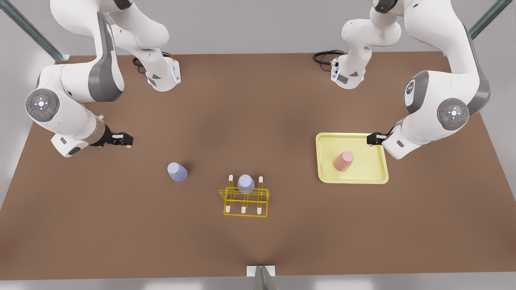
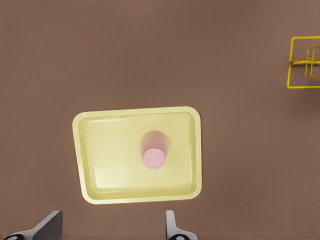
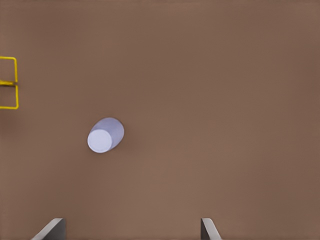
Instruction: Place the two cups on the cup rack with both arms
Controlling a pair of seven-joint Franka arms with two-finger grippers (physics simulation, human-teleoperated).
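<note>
Left gripper (image 1: 373, 139) open-fingered over the tray (image 1: 326, 169) rim near the pink cup (image 1: 343, 161); right gripper (image 1: 125, 139) open-fingered, apart from the loose lavender cup (image 1: 177, 172). Both cups unplaced; the rack (image 1: 245, 201) already holds another lavender cup (image 1: 246, 183).

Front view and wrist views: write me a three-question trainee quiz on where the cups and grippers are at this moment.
1. True or false: the pink cup stands on the tray.
2. What sits on the rack? A) a pink cup B) a lavender cup C) nothing
3. Which gripper hovers near the tray, fingers apart?

Key
1. True.
2. B: one lavender cup; the other lavender cup stands on the table.
3. The left gripper; the right gripper is open too, near the table cup.
</note>
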